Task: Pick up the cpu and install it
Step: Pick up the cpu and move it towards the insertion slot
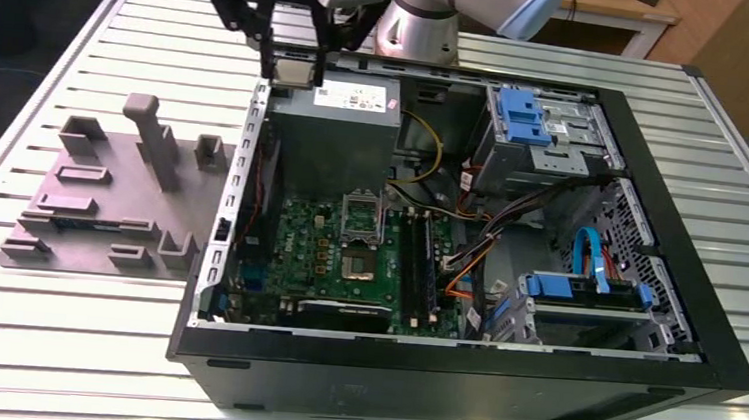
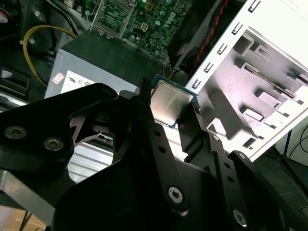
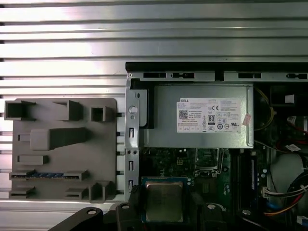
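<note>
Up over the far end of the open computer case (image 1: 469,373), toward the exterior view's left, got the gripper (image 1: 293,61) hanging in the air with the cpu (image 1: 293,69) in it. Squeezed down to chip width, black fingers (image 2: 144,108) biting two opposite edges, silver lid (image 3: 163,202) facing out in both wrist views. Nowhere near seated, up clear of the case.

Just below, looking at the grey power supply (image 1: 335,117), white label up, tucked into that far corner of the case. Past it, toward the near side, spot the green motherboard (image 1: 305,240) with the cpu socket (image 1: 358,265) around its middle, well apart from the chip.

Pretty crowded around there: memory slots (image 1: 424,264) just beside the socket on the exterior view's right, a yellow cable (image 1: 430,144) looping by the supply, red and black wires trailing off toward the drives. Blue-latched drive cage (image 1: 538,123) in the case's other far corner, plus a blue caddy (image 1: 583,287) nearer.

Out on the slatted metal table (image 1: 56,345), by its edge on the exterior view's left and just beside the case wall: grey plastic fixture tray (image 1: 101,204) with upright posts, and a bluish strip (image 3: 48,175) lying in one long slot. Not touching the case.
</note>
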Robot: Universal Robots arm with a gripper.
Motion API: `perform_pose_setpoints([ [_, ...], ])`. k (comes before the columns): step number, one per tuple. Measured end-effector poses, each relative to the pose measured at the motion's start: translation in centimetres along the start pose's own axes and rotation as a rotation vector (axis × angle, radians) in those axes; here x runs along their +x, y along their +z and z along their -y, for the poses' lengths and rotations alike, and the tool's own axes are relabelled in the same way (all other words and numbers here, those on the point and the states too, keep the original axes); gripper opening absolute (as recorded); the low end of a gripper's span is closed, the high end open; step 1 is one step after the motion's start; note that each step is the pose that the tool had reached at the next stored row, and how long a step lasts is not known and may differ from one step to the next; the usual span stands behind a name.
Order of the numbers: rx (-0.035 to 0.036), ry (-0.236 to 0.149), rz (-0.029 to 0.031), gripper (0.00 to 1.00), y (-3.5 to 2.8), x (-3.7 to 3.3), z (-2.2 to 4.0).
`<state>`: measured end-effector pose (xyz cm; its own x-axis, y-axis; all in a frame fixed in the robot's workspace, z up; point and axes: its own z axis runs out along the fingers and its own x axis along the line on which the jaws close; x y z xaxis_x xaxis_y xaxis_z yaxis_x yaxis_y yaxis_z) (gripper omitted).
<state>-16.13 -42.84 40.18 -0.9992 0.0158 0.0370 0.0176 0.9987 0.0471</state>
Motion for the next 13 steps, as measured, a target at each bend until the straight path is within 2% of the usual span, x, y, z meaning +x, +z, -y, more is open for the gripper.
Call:
perform_pose_setpoints([
  [3, 0.0001, 0.0, 0.0, 0.47, -0.04, -0.91, -0.01],
  [8, 0.0, 0.0, 0.0001, 0.47, -0.06, -1.53, -0.02],
  [13, 0.0, 0.0, 0.0, 0.47, -0.12, -3.28, -0.04],
])
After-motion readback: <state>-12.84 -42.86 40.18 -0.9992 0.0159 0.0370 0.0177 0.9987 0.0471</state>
